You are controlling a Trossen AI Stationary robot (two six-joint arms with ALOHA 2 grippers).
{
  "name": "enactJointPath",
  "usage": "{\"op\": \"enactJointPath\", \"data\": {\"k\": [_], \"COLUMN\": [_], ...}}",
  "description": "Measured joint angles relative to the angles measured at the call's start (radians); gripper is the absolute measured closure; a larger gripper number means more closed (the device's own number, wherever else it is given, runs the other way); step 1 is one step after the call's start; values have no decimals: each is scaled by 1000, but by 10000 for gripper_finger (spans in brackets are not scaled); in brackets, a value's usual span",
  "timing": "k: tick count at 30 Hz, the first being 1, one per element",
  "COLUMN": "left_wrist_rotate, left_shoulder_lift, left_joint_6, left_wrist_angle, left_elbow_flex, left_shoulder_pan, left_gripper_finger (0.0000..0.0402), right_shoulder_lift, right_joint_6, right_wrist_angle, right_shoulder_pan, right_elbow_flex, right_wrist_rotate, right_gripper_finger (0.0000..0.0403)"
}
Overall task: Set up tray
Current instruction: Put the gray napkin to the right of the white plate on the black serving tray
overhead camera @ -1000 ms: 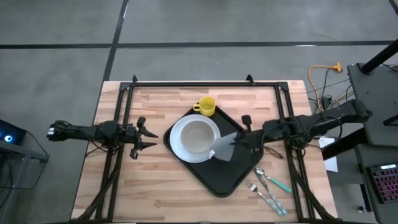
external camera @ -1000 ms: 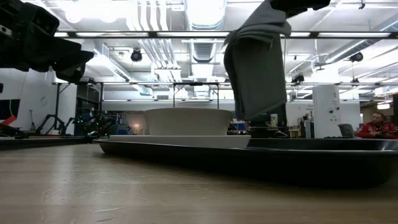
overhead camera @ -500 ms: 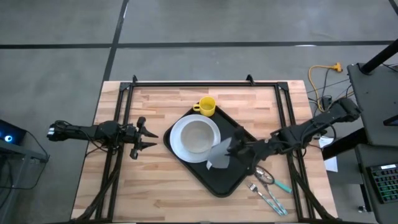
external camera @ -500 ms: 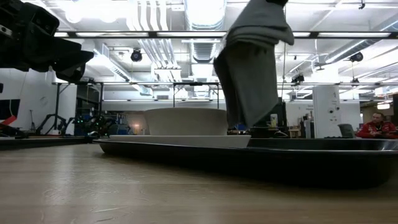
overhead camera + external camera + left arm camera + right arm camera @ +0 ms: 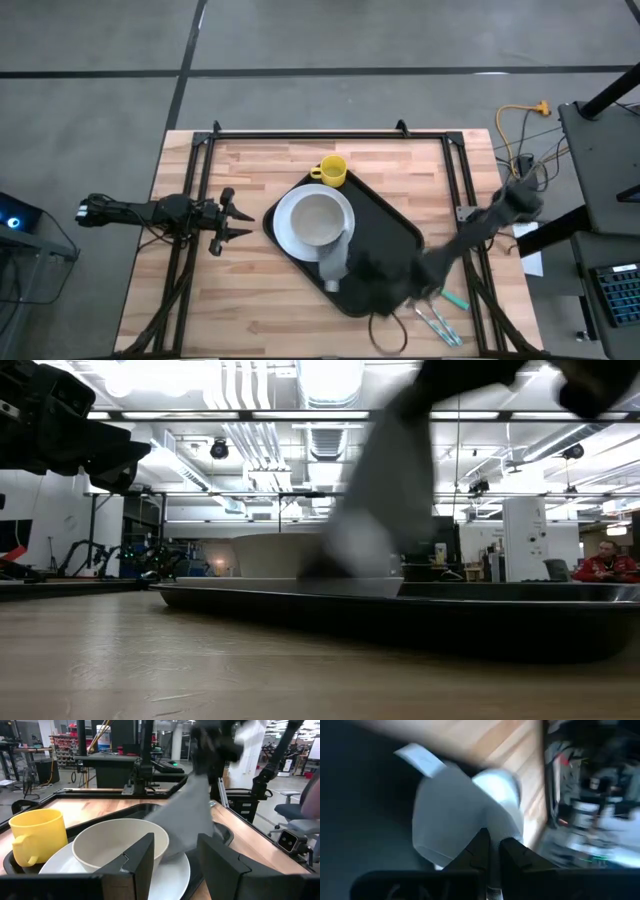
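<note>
Wooden slatted tabletop (image 5: pixel 240 300) carried large flat black rectangular tray (image 5: pixel 385 225). Right pincer (image 5: pixel 372 268) pinched grey cloth napkin (image 5: pixel 336 262); best lowered flat beside round white plate (image 5: pixel 285 232). Left pincer (image 5: pixel 236 221) spread, waiting.

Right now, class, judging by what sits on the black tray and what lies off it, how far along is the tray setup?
Done: the white plate with its bowl and the yellow mug are on the tray. In hand: the right gripper pinches a grey cloth over the tray beside the plate. Left: the cutlery lies on the table off the tray. The left gripper waits open at the table's left.
</note>
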Motion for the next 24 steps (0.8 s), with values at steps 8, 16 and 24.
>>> {"op": "enactJointPath", "data": {"k": [8,16,24], "left_wrist_rotate": [0,0,0], "left_shoulder_lift": [0,0,11], "left_joint_6": [0,0,0], "left_wrist_angle": [0,0,0], "left_elbow_flex": [0,0,0], "left_shoulder_pan": [0,0,0], "left_gripper_finger": [266,266,266], "right_shoulder_lift": [280,266,55], "right_joint_6": [358,763,970], "right_wrist_angle": [-766,-962,-916], "right_shoulder_pan": [126,159,166], "right_elbow_flex": [221,269,280], "right_wrist_rotate": [507,498,438], "right_gripper_finger": [392,392,391]}}
